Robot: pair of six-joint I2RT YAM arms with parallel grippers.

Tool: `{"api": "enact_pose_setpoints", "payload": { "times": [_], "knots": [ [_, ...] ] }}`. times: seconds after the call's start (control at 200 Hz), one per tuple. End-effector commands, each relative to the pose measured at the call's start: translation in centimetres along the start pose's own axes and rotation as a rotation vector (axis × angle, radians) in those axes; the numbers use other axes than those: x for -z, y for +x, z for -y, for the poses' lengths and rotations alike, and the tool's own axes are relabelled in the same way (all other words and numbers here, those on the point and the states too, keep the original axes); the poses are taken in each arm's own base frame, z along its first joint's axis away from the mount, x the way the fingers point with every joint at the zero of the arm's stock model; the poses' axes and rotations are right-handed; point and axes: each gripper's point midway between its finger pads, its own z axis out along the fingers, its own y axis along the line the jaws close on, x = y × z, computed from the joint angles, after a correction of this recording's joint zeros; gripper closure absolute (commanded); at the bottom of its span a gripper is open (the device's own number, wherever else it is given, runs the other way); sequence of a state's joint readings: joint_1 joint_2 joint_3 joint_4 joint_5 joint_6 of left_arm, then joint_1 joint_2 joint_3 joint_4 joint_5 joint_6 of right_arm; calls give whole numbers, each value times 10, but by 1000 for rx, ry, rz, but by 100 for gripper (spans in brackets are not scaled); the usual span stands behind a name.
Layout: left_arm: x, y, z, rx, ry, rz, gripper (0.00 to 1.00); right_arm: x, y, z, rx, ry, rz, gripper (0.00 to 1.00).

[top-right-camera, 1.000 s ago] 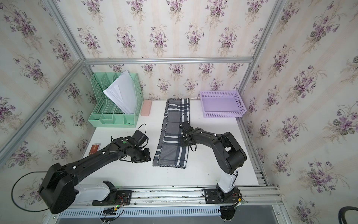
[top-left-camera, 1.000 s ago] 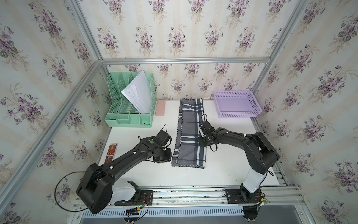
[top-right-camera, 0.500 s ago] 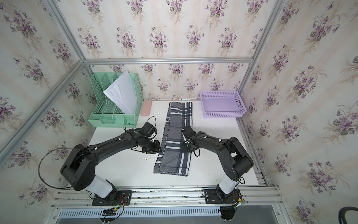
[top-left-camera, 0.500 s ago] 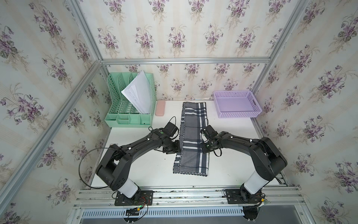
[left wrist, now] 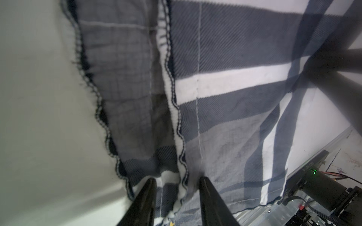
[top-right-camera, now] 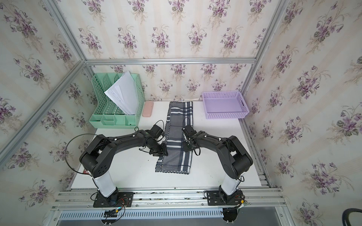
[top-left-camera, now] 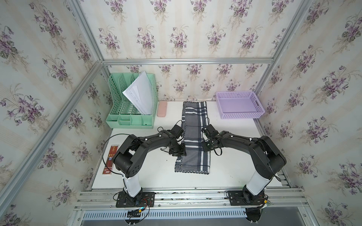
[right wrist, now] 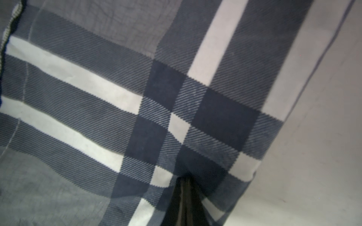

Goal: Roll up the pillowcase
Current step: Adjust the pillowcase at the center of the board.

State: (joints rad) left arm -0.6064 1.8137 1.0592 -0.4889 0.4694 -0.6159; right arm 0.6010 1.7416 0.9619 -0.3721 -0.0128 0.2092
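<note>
- The pillowcase (top-left-camera: 195, 137), folded into a long plaid strip with dark scalloped edging, lies along the middle of the white table (top-left-camera: 152, 176).
- The left gripper (left wrist: 177, 182) straddles the hem with its fingers spread; the right gripper (right wrist: 186, 181) rests on the plaid, tips clenched together.
- From above, both grippers cover its side edges.

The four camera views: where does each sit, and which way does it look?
Both top views: high at the front, looking down on left arm, right arm, pillowcase.
Left wrist: on that arm, facing past the open left gripper onto the scalloped edge.
Right wrist: past the shut right gripper onto plaid.
All share the pillowcase.
</note>
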Motion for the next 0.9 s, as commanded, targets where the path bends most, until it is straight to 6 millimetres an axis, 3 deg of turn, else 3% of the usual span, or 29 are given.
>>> {"api": "enact_pose_setpoints", "payload": {
  "times": [0.0,0.17,0.22,0.26,0.31,0.674,0.899],
  "knots": [
    [-3,-1,-4,-1,-24,-1,65,-6,14,10,-12,46,-56,95],
    [9,-4,-4,-1,-54,18,70,12,-4,5,-38,24,20,77],
    [12,-4,-5,2,-64,18,63,18,-11,2,-41,9,45,75],
    [13,-4,-5,4,-73,15,51,21,-14,1,-41,3,55,74],
    [15,-4,-5,6,-80,10,50,22,-16,1,-45,4,56,74],
    [12,-8,2,7,-42,17,67,14,-11,5,-57,22,41,72],
    [14,-10,6,0,-28,27,68,9,-10,5,-63,23,36,71]
  ]
}}
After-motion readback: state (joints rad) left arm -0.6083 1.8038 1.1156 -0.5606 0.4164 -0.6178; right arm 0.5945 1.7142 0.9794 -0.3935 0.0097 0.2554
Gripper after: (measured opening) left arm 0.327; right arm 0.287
